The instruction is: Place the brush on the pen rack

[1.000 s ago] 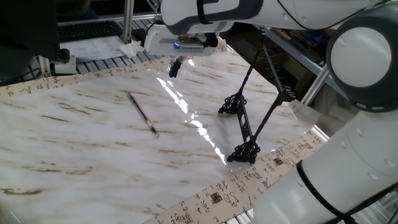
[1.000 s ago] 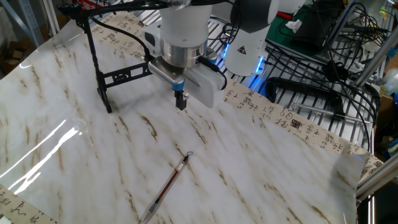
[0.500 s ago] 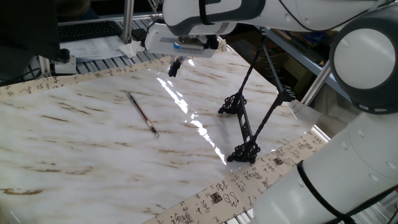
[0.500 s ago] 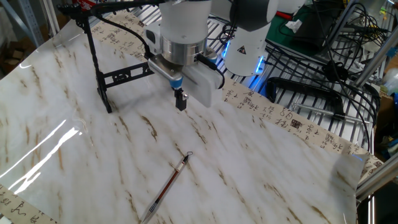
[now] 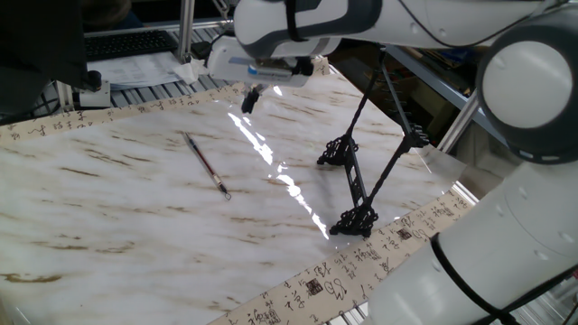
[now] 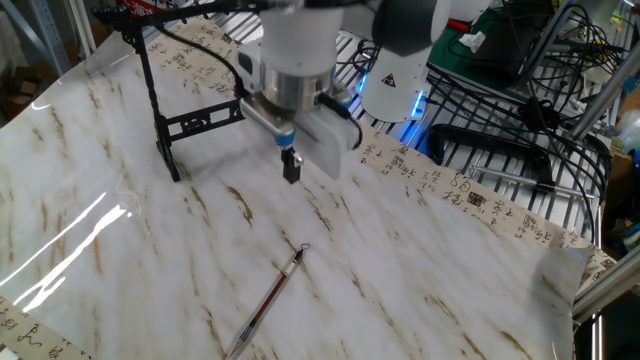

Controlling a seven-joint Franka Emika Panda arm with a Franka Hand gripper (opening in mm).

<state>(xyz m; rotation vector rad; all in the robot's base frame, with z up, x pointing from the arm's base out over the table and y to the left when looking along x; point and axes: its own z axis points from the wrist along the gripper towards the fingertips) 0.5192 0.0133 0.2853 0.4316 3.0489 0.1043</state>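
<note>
The brush (image 5: 206,165) lies flat on the marble table, a thin dark reddish shaft with its loop end towards the front; in the other fixed view the brush (image 6: 270,296) lies near the front edge. The pen rack (image 5: 359,185) stands upright at the right, black rods between two scrolled feet; in the other fixed view the pen rack (image 6: 160,110) is at the back left. My gripper (image 5: 249,99) hangs above the table's far side, apart from both; it also shows in the other fixed view (image 6: 291,167). Its black fingers look closed together and hold nothing.
A paper border with calligraphy (image 5: 325,282) runs along the table edges. Wire racks and cables (image 6: 520,120) stand beyond the table. A keyboard and papers (image 5: 126,45) lie behind the far edge. The white arm's base (image 5: 506,226) fills the right side.
The gripper has shifted slightly towards the brush side of the table. The brush and rack have not moved.
</note>
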